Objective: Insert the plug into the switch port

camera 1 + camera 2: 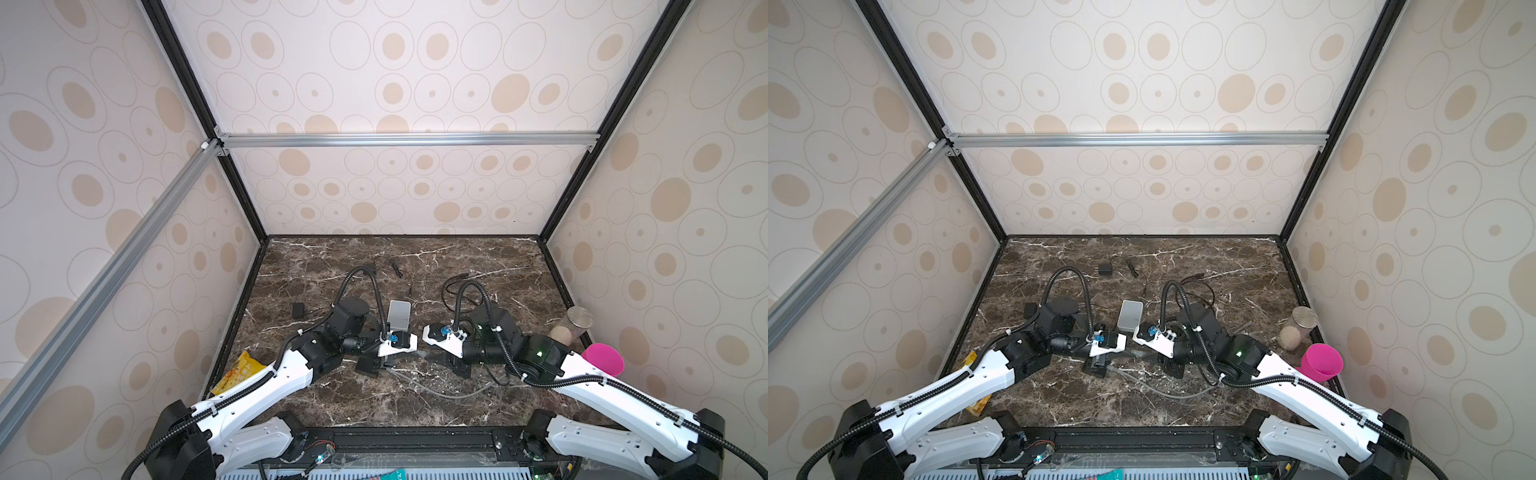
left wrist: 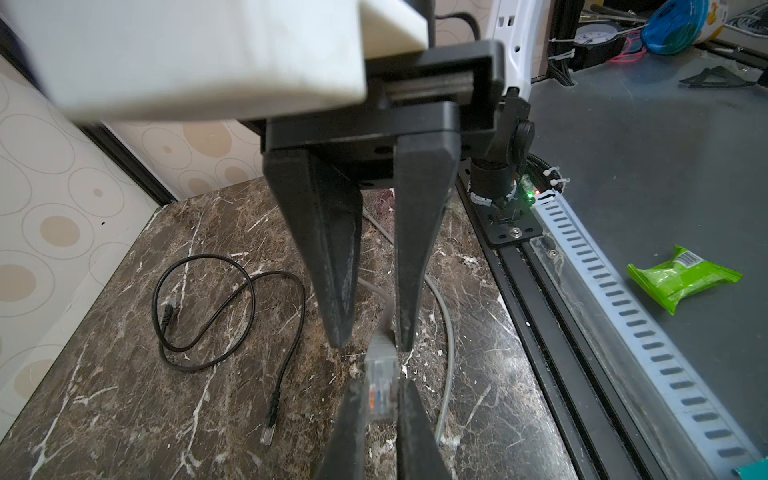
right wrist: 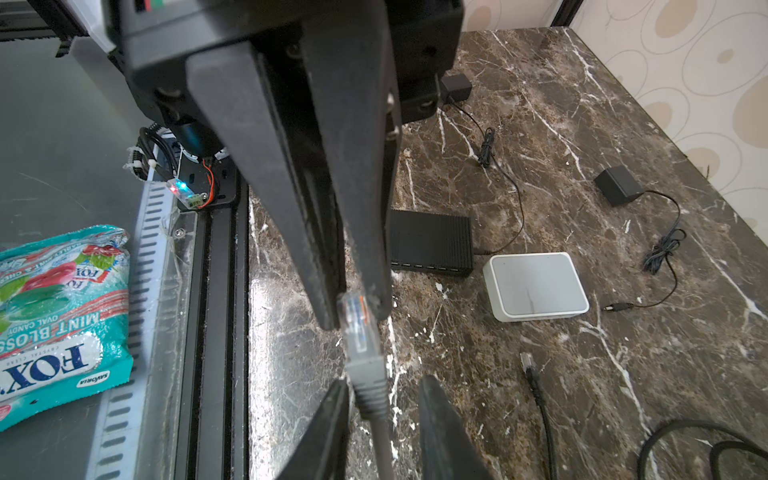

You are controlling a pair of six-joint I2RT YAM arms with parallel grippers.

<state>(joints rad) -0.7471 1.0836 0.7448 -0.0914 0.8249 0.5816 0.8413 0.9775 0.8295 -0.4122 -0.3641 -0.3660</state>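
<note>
While my left gripper (image 2: 380, 384) pinches clear plug (image 3: 356, 320) over marble table (image 3: 540, 374), my right gripper (image 3: 384, 380) stands spread astride its grey cable (image 3: 384, 449); black switch (image 3: 430, 243) sits apart, beside white box (image 3: 536, 286).

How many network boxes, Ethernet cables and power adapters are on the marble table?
Network boxes: 2 (black switch, white network box)
Ethernet cables: 2 (grey Ethernet cable, black Ethernet cable)
Power adapters: 2, both black ()
Total: 6
</note>
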